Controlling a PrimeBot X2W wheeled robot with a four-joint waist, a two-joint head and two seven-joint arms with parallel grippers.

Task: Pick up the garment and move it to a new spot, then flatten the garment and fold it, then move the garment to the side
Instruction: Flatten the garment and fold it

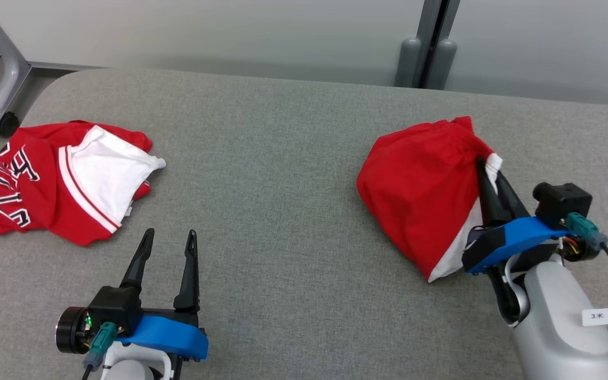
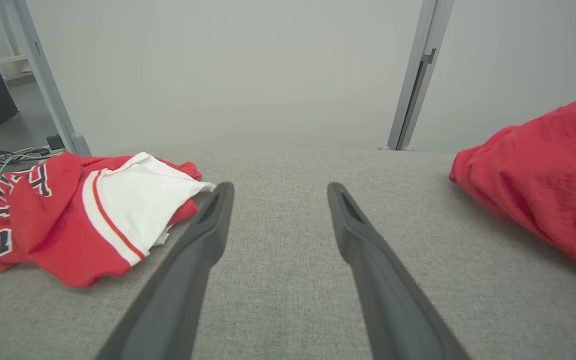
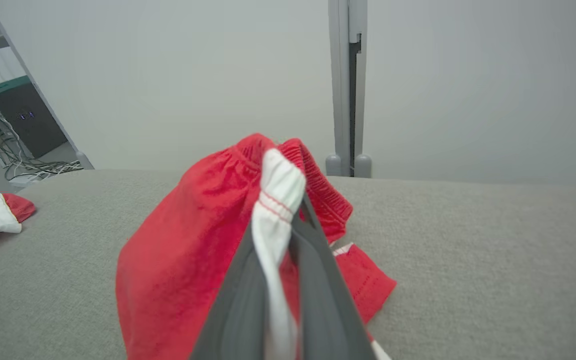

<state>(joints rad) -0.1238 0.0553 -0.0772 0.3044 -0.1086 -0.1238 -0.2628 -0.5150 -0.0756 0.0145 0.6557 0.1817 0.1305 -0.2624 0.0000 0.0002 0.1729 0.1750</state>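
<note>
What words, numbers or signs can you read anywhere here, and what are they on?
"3" followed by a small star-like mark: on the white tag stuck to the right forearm.
Large black, white-edged letters on the red and white jersey: crumpled and folded over, not readable as a word.
Red garment pinched by the right gripper: no writing seen.

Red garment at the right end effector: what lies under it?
Grey tabletop shows around the red garment; the right end effector pinches its white stripe. Whatever lies beneath is covered.
</note>
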